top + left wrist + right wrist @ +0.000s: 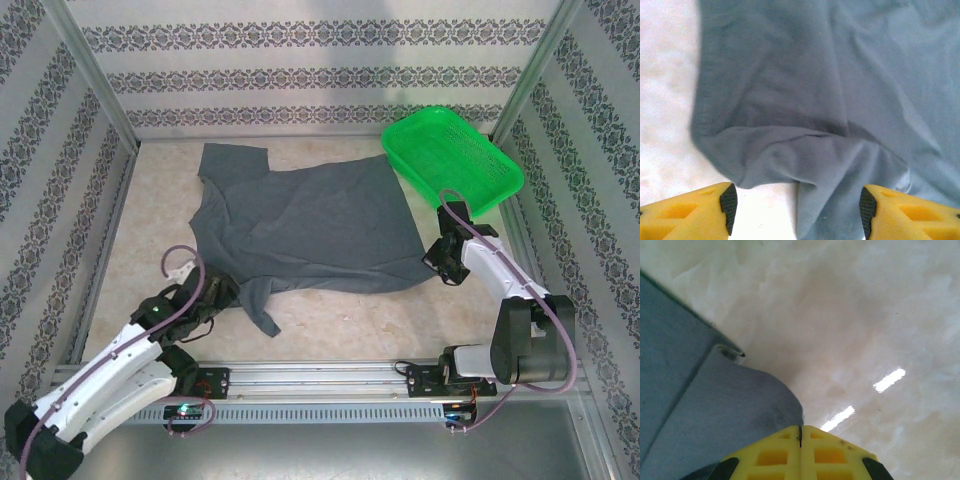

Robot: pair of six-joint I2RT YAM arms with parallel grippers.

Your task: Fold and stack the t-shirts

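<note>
The slate-grey t-shirt (300, 225) lay spread on the bench (340, 320), mostly flat. One sleeve reached toward the far wall, and a crumpled tail of cloth trailed toward the near left. The top view showed the whole layout. The green basket (505, 170) stood at the far right corner, just beside the shirt's far right edge. The left hand (222, 292) sat at the shirt's near left corner and the right hand (440, 262) at its near right corner.

The left wrist view showed the left hand (797, 205) more closely. Its jaws stood wide, with the yellow fingers (695, 212) in the two lower corners of the frame. A rumpled fold of the shirt (815, 100) lay between and beyond them, gripped by neither pad.

In the right wrist view the right hand (800, 432) was closed. Its two yellow fingers met along a thin seam, and the shirt's corner (715, 405) was drawn up into them. Pale bare bench (865, 315) with light glints lay beyond.
</note>
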